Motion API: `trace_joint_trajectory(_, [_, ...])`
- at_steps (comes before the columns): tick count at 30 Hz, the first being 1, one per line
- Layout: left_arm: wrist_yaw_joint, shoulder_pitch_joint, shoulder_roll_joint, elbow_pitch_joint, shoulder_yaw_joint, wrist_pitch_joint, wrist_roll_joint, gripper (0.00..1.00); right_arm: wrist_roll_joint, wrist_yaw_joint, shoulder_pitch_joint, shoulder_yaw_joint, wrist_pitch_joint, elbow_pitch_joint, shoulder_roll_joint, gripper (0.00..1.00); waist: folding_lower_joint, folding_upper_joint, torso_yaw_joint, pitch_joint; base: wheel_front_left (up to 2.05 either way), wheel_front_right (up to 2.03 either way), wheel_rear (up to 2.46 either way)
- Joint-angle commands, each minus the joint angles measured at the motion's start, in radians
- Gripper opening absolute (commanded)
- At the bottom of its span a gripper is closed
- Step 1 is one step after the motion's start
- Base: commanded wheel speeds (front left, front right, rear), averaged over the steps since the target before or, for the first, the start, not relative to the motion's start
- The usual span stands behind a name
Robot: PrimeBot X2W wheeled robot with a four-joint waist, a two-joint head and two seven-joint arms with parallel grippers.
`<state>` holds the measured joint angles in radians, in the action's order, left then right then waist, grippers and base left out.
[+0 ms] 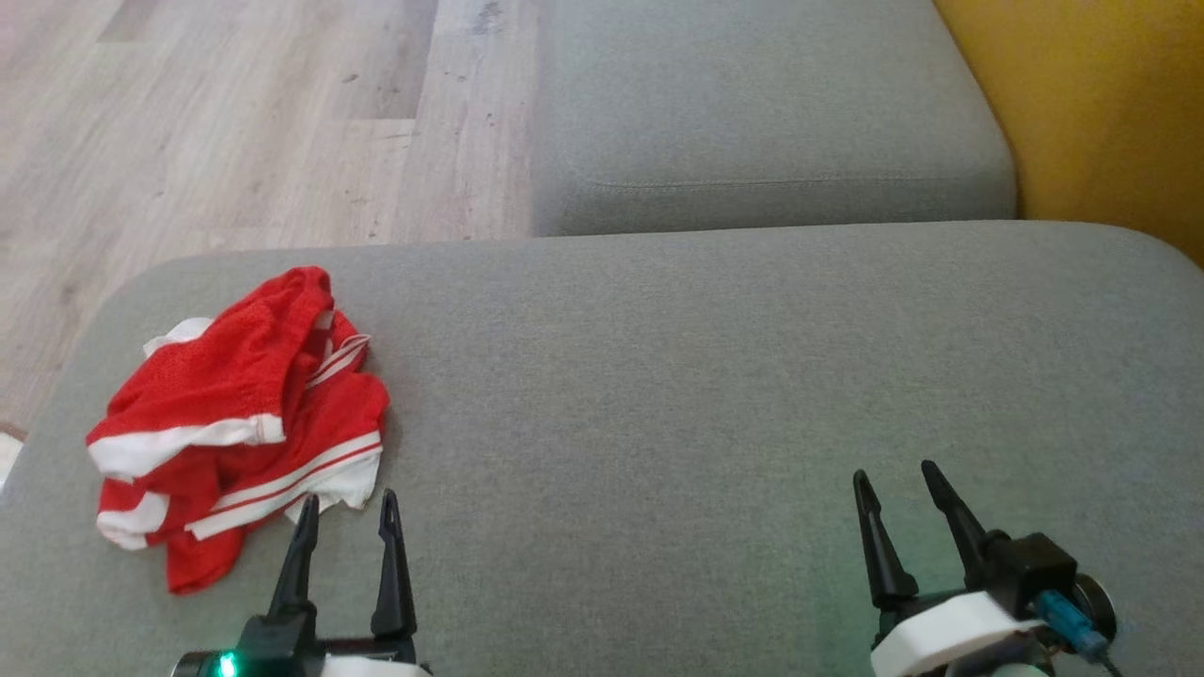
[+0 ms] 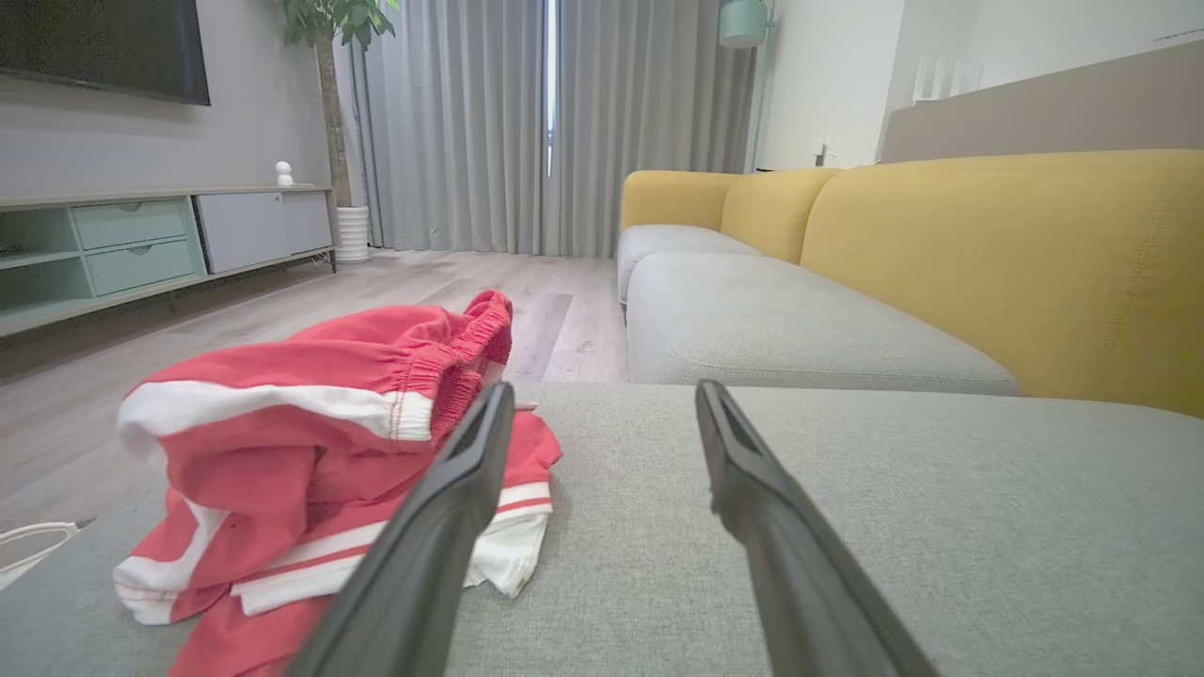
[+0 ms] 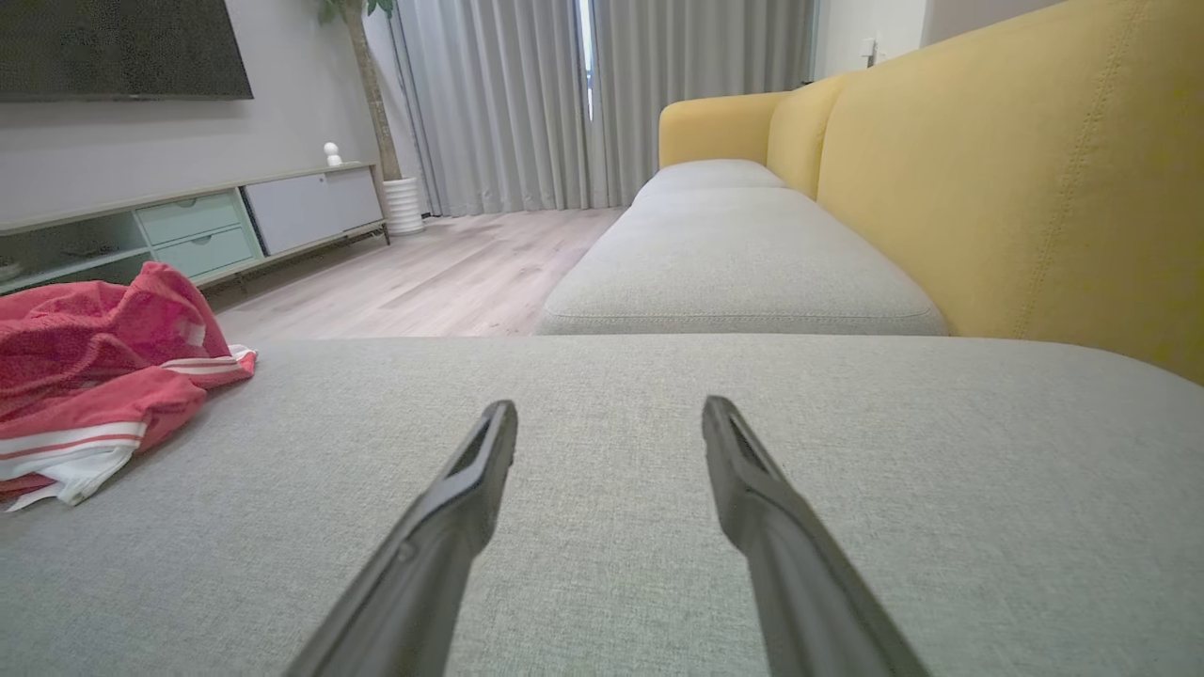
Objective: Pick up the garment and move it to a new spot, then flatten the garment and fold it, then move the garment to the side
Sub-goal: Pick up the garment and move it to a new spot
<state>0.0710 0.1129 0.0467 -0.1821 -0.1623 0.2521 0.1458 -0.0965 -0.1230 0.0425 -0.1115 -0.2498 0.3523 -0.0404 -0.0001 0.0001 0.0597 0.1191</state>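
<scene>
While the broad grey sofa cushion (image 1: 658, 395) spreads across the head view, the crumpled red garment (image 1: 235, 423) with white stripes lies bunched near its left edge. Just beside the heap's near hem sits the left pincer (image 1: 348, 505), fingers spread and holding nothing. The right pincer (image 1: 894, 470), likewise released and empty, sits well apart from the garment over bare fabric.
</scene>
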Motion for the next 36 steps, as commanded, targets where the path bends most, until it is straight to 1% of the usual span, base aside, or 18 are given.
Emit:
trace_joint_trajectory(1, [0.005, -0.036, 0.004, 0.028, 0.027, 0.010, 0.004, 1.00, 0.005, -0.008, -0.023, -0.022, -0.012, -0.029, -0.010, 1.00, 0.0001, -0.0001, 0.007, -0.001, 0.00, 0.00, 0.00])
trace_joint_trajectory(5, [0.007, -0.035, 0.004, 0.025, 0.029, 0.010, 0.002, 1.00, 0.002, -0.008, -0.019, -0.029, -0.012, -0.030, -0.010, 1.00, 0.0001, -0.0001, 0.043, -0.003, 0.00, 0.00, 0.00])
trace_joint_trajectory(8, [0.007, -0.034, 0.004, 0.024, 0.034, 0.010, -0.004, 1.00, -0.003, -0.008, -0.016, -0.034, -0.012, -0.031, -0.010, 1.00, 0.0001, -0.0001, 0.082, -0.003, 0.00, 0.00, 0.00])
trace_joint_trajectory(22, [0.003, -0.031, 0.004, 0.039, 0.086, 0.010, -0.038, 1.00, -0.027, -0.008, -0.013, -0.046, -0.012, -0.039, -0.010, 1.00, 0.0001, -0.0001, 0.304, -0.015, 0.00, 0.00, 0.00])
trace_joint_trajectory(27, [-0.001, -0.030, 0.004, 0.054, 0.107, 0.010, -0.047, 1.00, -0.021, -0.008, -0.015, -0.045, -0.012, -0.037, -0.010, 1.00, 0.0001, -0.0001, 0.349, -0.030, 0.00, 0.00, 0.00])
trace_joint_trajectory(30, [-0.013, -0.044, 0.013, 0.077, 0.113, 0.010, -0.062, 1.00, -0.012, -0.008, -0.016, -0.042, -0.012, -0.036, -0.010, 1.00, 0.0001, -0.0001, 0.362, -0.043, 0.00, 0.00, 0.00])
trace_joint_trajectory(33, [-0.038, -0.086, 0.040, 0.105, 0.103, 0.010, -0.082, 1.00, 0.002, -0.008, -0.015, -0.038, -0.012, -0.035, -0.010, 1.00, 0.0001, -0.0001, 0.365, -0.060, 0.00, 0.00, 0.00])
trace_joint_trajectory(36, [-0.091, -0.161, 0.084, 0.111, 0.089, -0.004, -0.083, 1.00, 0.020, -0.008, -0.013, -0.032, -0.012, -0.032, -0.010, 1.00, 0.0001, -0.0001, 0.360, -0.078, 0.00, 0.00, 0.00])
